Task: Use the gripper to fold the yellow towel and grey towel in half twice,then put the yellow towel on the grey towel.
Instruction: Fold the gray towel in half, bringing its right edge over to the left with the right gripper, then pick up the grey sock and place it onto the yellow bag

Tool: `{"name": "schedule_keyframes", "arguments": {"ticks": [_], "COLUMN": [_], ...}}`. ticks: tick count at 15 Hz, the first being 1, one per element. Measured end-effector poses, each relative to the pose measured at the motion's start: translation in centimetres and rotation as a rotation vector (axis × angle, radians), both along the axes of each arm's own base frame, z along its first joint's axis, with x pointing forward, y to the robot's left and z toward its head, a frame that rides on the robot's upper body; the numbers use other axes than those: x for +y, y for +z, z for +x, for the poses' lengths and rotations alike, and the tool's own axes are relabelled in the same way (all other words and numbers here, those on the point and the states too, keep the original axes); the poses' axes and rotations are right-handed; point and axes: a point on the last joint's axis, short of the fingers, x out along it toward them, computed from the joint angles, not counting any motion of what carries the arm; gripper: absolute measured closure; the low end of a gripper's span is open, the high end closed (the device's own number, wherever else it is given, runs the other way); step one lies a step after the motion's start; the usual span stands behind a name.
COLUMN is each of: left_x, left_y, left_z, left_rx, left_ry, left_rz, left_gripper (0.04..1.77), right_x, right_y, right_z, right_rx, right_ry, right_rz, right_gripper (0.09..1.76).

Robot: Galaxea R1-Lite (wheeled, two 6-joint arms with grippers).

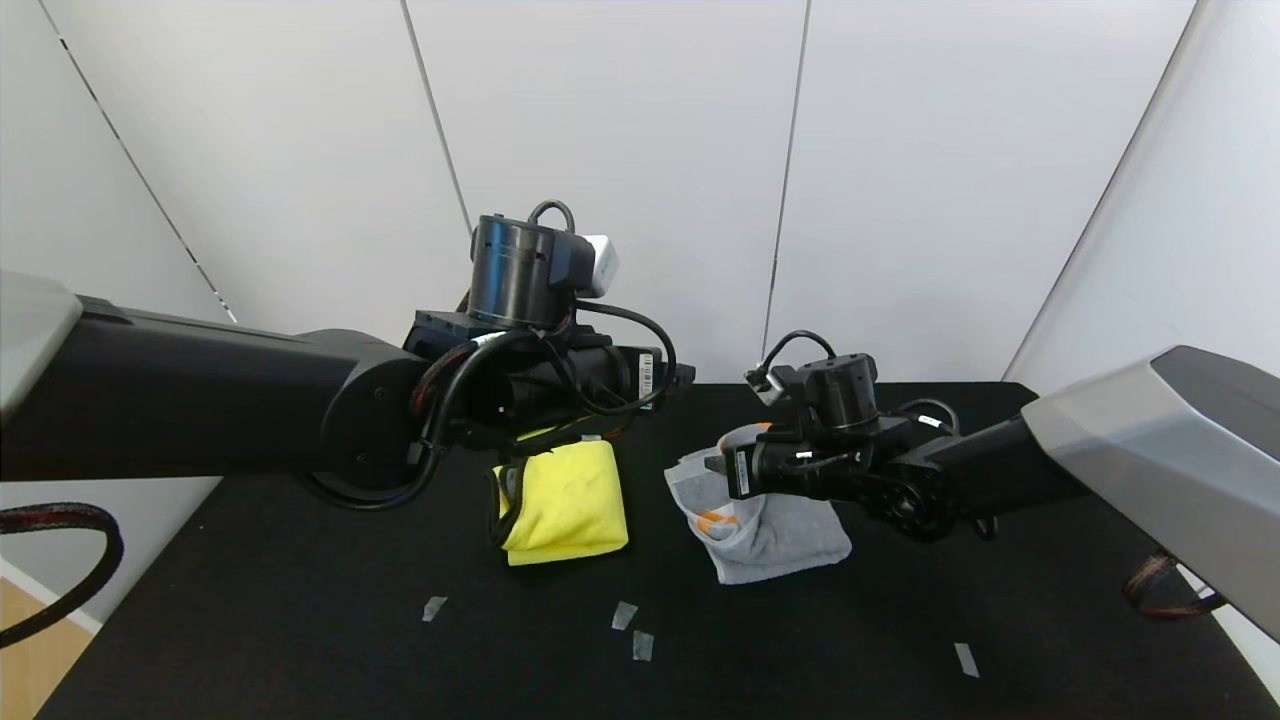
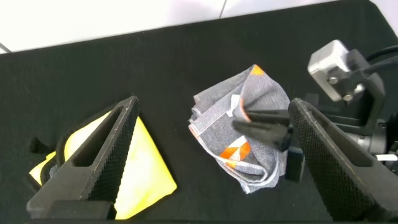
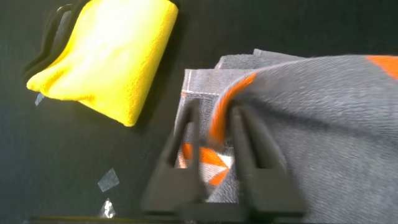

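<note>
The yellow towel (image 1: 565,500) lies folded on the black table, left of centre; it also shows in the left wrist view (image 2: 146,180) and the right wrist view (image 3: 109,59). The grey towel (image 1: 775,535) lies bunched to its right, orange and white pattern showing (image 2: 249,134). My right gripper (image 1: 713,466) is opening at an orange-trimmed edge of the grey towel (image 3: 323,93) and lets go of that fold; it also shows in the right wrist view (image 3: 216,109). My left gripper (image 2: 214,104) is open wide and empty, hovering above the yellow towel. In the head view its fingers are hidden behind the wrist (image 1: 520,270).
Small bits of tape (image 1: 624,615) lie on the table (image 1: 300,600) near the front, one left of centre, two in the middle and one at the right (image 1: 966,658). White wall panels stand behind the table's far edge.
</note>
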Motion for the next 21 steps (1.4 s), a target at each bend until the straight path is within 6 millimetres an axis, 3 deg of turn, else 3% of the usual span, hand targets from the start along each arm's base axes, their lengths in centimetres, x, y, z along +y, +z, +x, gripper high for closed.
{"name": "schedule_keyframes", "arguments": {"ticks": [3, 8, 16, 21], "left_x": [0.0, 0.0, 0.0, 0.2], "left_y": [0.0, 0.0, 0.1, 0.4], "left_z": [0.0, 0.0, 0.0, -0.3], "left_rx": [0.0, 0.001, -0.001, -0.005], "left_ry": [0.001, 0.001, 0.001, 0.002], "left_rz": [0.0, 0.001, 0.0, -0.003], "left_gripper": [0.09, 0.09, 0.09, 0.09], "right_x": [0.3, 1.4, 1.6, -1.2], "right_y": [0.1, 1.6, 3.6, 3.5], "right_z": [0.1, -0.5, -1.2, -2.7], "right_rx": [-0.014, -0.039, -0.056, -0.003], "right_ry": [0.006, 0.033, 0.041, -0.009], "right_rz": [0.006, 0.019, 0.027, 0.002], "right_gripper": [0.97, 0.58, 0.3, 0.22]}}
